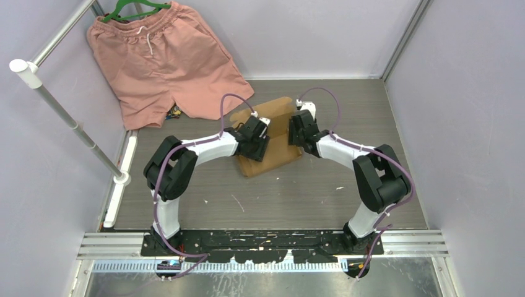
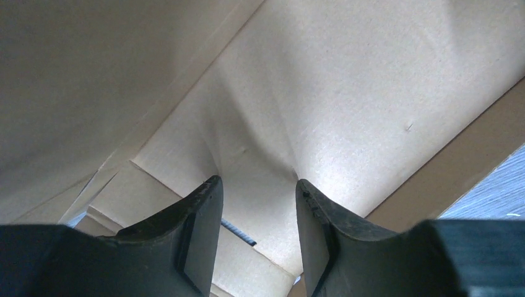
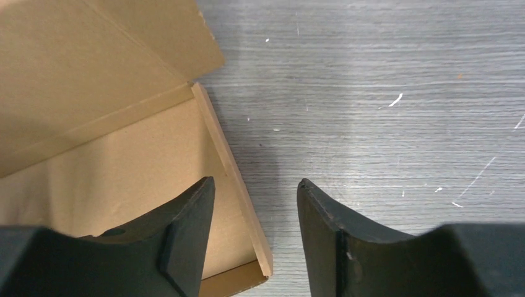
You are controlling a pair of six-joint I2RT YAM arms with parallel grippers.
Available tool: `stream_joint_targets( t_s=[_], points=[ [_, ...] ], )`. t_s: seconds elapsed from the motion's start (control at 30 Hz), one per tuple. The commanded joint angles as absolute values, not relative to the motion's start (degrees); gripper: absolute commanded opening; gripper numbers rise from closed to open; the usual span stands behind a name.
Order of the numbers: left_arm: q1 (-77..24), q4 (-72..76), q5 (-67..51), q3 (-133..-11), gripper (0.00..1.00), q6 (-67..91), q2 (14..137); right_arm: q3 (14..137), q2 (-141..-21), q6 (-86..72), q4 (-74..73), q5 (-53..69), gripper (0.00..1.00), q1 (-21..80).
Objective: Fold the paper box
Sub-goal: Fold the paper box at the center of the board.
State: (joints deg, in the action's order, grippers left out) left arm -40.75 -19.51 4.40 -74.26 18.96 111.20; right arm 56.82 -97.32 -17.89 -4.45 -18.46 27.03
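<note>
The paper box (image 1: 277, 145) is brown cardboard, partly folded, lying mid-table between my two grippers. My left gripper (image 1: 259, 137) is over its left part; in the left wrist view its open jaws (image 2: 257, 185) press close against a pale panel of the box (image 2: 347, 93), with nothing between them. My right gripper (image 1: 299, 131) is over the box's right edge; in the right wrist view the open jaws (image 3: 256, 184) straddle a raised side wall of the box (image 3: 230, 167), one finger inside the box, the other over the bare table.
Salmon-pink shorts (image 1: 164, 59) on a green hanger lie at the back left. A white rail (image 1: 68, 117) runs along the left side. Grey walls enclose the table (image 1: 347, 111). Small white scraps dot the table in front of the box.
</note>
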Motion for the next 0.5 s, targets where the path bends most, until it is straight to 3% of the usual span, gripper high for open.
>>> stream_joint_targets(
  t_s=[0.0,0.1,0.3,0.47],
  points=[
    [-40.44,-21.18,3.27,-76.85,0.48,17.95,108.72,56.83,-92.83,-19.11,-3.49,-18.81,0.61,26.29],
    [-40.43,-20.96,3.08,-76.73,0.47,18.10,108.51,56.65,-92.81,-19.24,-3.52,-17.68,0.61,25.92],
    [-40.43,-20.79,2.91,-76.38,0.47,18.03,108.29,58.10,-95.36,-16.96,-2.75,-14.11,0.50,25.80],
    [-40.43,-20.83,2.81,-76.47,0.46,17.84,108.37,59.69,-98.09,-14.96,-0.55,-12.16,0.50,25.79]
  ],
)
